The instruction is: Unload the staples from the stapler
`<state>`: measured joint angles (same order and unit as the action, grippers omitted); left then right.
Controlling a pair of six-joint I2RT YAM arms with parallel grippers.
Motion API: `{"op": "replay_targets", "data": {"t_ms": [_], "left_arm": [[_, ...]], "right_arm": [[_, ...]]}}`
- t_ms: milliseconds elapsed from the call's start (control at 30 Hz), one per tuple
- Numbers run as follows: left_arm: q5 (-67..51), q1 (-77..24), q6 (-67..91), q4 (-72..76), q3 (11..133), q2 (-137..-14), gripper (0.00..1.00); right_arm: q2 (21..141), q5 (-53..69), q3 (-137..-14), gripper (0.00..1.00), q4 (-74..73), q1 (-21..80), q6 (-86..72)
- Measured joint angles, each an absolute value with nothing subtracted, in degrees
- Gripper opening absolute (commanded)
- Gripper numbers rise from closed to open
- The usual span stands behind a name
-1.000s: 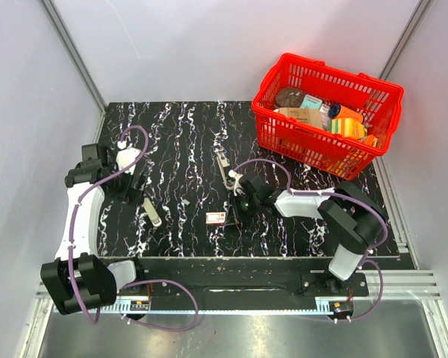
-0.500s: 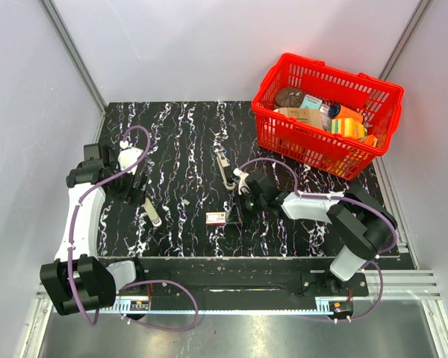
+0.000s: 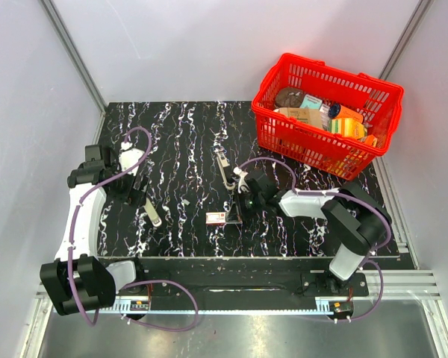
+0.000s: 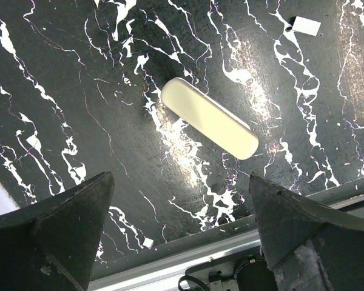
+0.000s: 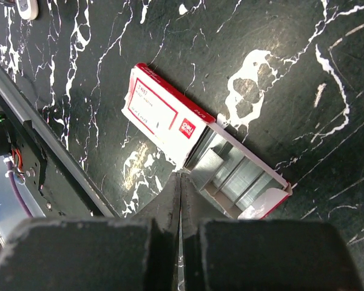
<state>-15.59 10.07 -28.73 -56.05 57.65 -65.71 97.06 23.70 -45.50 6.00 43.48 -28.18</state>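
The stapler [image 3: 223,167] is a slim cream and silver piece lying on the black marbled table [image 3: 179,142], a little beyond my right gripper. My right gripper [image 3: 234,214] points down with its jaws together. In the right wrist view its tips [image 5: 181,177] touch the edge of the red-and-white box [image 5: 164,112], whose drawer [image 5: 242,176] is pulled out and shows silver strips inside. I see a short silver strip of staples at the tips of the jaws. The loose strip of staples shows over the open drawer. My left gripper [image 4: 182,242] is open and empty, hovering near a pale cream bar [image 4: 209,118].
A red basket [image 3: 325,112] full of groceries stands at the back right. The cream bar [image 3: 153,215] lies near the table's front left. A small white scrap [image 4: 306,25] lies on the table. The table's front edge and metal rail [image 4: 230,248] are close under my left gripper.
My right gripper has shifted slightly over the red-and-white box, and its wrist has swung a little. The left arm has barely moved.
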Motion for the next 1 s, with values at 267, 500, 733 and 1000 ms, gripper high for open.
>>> {"op": "replay_targets", "data": {"t_ms": [267,500,733,1000], "left_arm": [[-15.6,10.0,-29.0,-56.1,57.6,-65.3,0.99],[-15.2,9.9,-29.1,-56.0,57.6,-64.8,0.99],[-15.1,9.9,-29.4,-56.1,57.6,-64.5,0.99],[-14.9,9.8,-29.8,-56.0,57.6,-64.4,0.99]], "right_arm": [[98.8,24.5,-47.3,0.0,5.2,43.3,-28.3],[98.6,24.6,-47.4,0.0,4.6,43.2,-28.3],[98.0,24.6,-47.4,0.0,4.8,43.1,-28.3],[97.6,24.6,-47.3,0.0,4.8,43.1,-28.4]]}}
